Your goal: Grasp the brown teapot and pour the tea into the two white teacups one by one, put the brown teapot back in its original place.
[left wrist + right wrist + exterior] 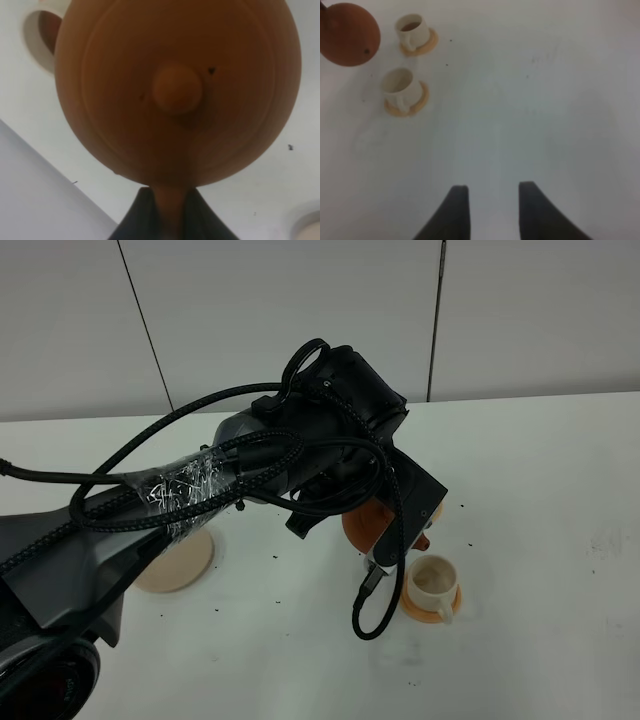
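so the left tool (167, 205) is pinching the brown teapot (368, 525) by its handle mid-frame, arm (360, 390) and cables (270, 450) blocking most of it, white teacup (433, 578) just lower right, beige plate (185, 560) off left, right tool (493, 192) spread wide.

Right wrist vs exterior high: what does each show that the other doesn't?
Right wrist only: the open right gripper and the tea-filled cup.
Exterior high only: most of the left arm and the plate.
Both: the teapot, lifted off the table, and the other cup on its saucer.
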You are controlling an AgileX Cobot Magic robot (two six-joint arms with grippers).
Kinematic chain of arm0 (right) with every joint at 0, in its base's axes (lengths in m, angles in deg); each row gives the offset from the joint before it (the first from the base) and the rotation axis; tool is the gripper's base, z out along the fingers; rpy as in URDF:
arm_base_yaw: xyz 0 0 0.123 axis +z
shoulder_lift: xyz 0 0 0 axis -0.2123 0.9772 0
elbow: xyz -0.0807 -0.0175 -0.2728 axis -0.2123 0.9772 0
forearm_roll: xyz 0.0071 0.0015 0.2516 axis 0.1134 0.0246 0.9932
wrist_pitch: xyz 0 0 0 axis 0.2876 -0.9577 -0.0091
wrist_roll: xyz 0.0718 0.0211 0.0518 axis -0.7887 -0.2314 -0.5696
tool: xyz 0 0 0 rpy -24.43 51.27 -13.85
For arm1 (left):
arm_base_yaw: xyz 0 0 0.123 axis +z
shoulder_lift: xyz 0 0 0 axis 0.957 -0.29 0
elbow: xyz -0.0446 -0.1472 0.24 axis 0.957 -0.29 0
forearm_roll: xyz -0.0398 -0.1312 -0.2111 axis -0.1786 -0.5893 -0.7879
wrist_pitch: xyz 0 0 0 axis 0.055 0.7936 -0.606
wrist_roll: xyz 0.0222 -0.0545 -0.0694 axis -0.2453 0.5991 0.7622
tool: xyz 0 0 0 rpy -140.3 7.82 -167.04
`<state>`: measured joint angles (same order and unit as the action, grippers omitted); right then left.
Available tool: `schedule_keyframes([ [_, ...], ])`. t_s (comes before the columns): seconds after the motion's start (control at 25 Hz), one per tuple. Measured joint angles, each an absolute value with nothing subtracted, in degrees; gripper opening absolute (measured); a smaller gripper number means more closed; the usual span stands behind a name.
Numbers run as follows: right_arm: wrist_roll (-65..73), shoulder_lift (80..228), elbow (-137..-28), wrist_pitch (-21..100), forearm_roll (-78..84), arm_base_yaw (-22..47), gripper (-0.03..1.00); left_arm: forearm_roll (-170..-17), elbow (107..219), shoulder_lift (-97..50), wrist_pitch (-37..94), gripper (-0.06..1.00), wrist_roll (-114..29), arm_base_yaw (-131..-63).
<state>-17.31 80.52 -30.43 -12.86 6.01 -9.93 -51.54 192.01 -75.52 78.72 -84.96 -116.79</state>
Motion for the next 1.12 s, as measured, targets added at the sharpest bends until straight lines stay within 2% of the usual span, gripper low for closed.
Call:
schedule_keyframes([
  [1.12, -17.3, 80.5, -30.4, -12.9, 6.2, -9.9, 0.24, -44.4, 192.0, -78.1, 74.7, 0.17, -93.5, -118.0],
])
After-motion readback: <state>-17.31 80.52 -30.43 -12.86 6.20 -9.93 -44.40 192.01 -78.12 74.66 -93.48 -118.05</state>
